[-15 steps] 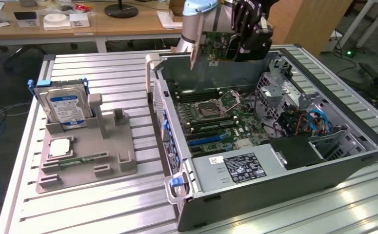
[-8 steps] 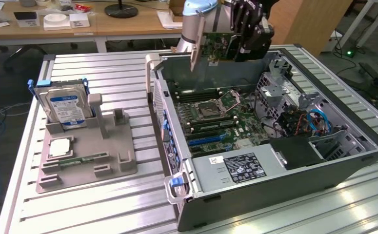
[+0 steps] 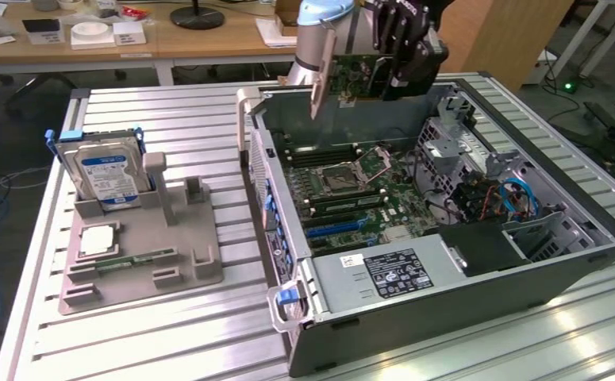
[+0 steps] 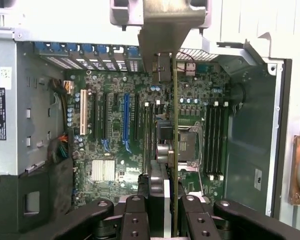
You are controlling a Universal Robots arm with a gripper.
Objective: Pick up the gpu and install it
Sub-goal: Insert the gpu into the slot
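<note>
I am looking at the pincer [image 3: 397, 79] and it is hanging over the open computer case [image 3: 497, 278], up near the back wall. It is squeezing the gpu [image 3: 355, 75] between its fingers, so it is clamped on the card and only a little bit apart. The card is standing up on its edge in the air, with its green board facing out and its shiny metal end plate [image 3: 317, 95] pointing down. It is not touching the case and it is not sitting in any slot yet. In the wrist view I am seeing the pincer [image 4: 172, 210] from above, and the black fingers [image 4: 195, 220] are pressing on both sides of the gpu [image 4: 174, 115], which is looking like a thin line because I am seeing it edge-on. Far under it the big green board [image 4: 110, 130] is lying flat inside the case [image 4: 250, 150], with a long blue slot [image 4: 125, 120] a little off to one side of the card. On the exterior view's left, a silver drive with a blue label [image 3: 106, 171] is standing in a gray holder [image 3: 138, 270] on the metal table [image 3: 180, 119], well apart from the pincer.
</note>
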